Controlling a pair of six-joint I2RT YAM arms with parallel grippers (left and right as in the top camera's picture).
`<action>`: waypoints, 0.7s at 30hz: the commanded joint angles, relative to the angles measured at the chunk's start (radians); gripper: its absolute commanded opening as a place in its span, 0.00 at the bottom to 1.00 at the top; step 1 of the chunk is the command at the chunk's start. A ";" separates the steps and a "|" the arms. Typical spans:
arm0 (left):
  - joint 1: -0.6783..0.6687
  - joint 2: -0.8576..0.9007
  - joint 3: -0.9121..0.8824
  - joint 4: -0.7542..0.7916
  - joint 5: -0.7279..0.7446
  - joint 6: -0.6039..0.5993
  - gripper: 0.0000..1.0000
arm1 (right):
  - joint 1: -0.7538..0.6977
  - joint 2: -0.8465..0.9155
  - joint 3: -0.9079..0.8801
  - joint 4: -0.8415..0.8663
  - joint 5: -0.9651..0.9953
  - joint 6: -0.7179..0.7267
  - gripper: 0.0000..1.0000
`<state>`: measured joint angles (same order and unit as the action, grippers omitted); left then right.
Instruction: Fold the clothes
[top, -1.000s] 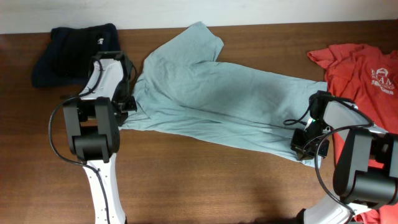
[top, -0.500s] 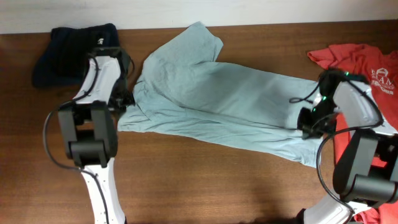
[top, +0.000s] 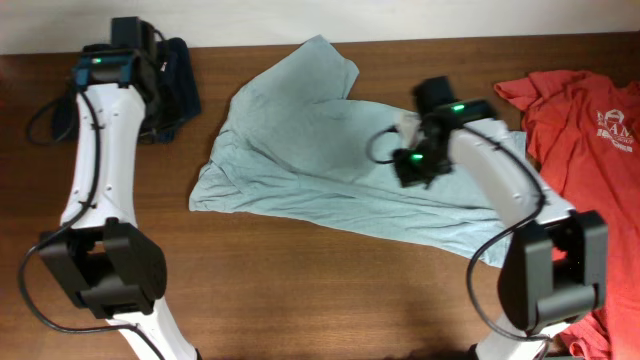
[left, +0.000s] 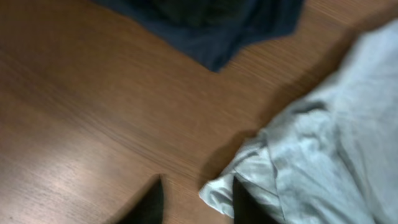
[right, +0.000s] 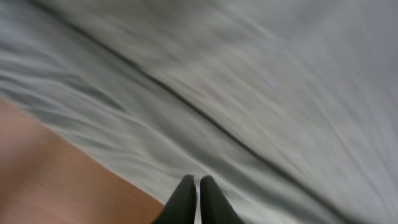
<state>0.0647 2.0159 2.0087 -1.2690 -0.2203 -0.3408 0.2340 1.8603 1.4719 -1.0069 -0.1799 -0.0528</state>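
A light blue shirt (top: 330, 150) lies spread and wrinkled across the middle of the table. My left gripper (top: 152, 88) hangs at the back left over the navy garment (top: 182, 75). In the left wrist view it (left: 199, 200) is open and empty above bare wood, with the shirt's corner (left: 249, 174) by its right finger. My right gripper (top: 415, 165) hangs over the shirt's right-middle part. In the blurred right wrist view its fingers (right: 198, 186) are shut, with the shirt (right: 249, 81) below and nothing seen between them.
A red shirt (top: 580, 110) lies at the right edge of the table. The navy garment also shows at the top of the left wrist view (left: 211, 25). Brown table wood (top: 320, 290) runs along the front.
Both grippers have left the shirt's edges. The left arm swung up and back over the navy garment. The right arm moved left over the shirt's middle. The shirt lies flat.
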 joint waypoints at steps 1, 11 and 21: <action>0.054 -0.011 0.008 0.033 0.024 -0.003 0.70 | 0.127 0.005 0.019 0.137 -0.019 -0.018 0.11; 0.085 -0.011 0.008 0.049 0.071 -0.003 0.99 | 0.406 0.082 0.019 0.520 0.034 -0.019 0.40; 0.084 -0.011 0.008 0.050 0.071 -0.003 0.99 | 0.516 0.268 0.019 0.736 0.034 -0.022 0.49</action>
<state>0.1509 2.0159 2.0087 -1.2213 -0.1570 -0.3416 0.7403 2.0781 1.4799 -0.3019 -0.1585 -0.0746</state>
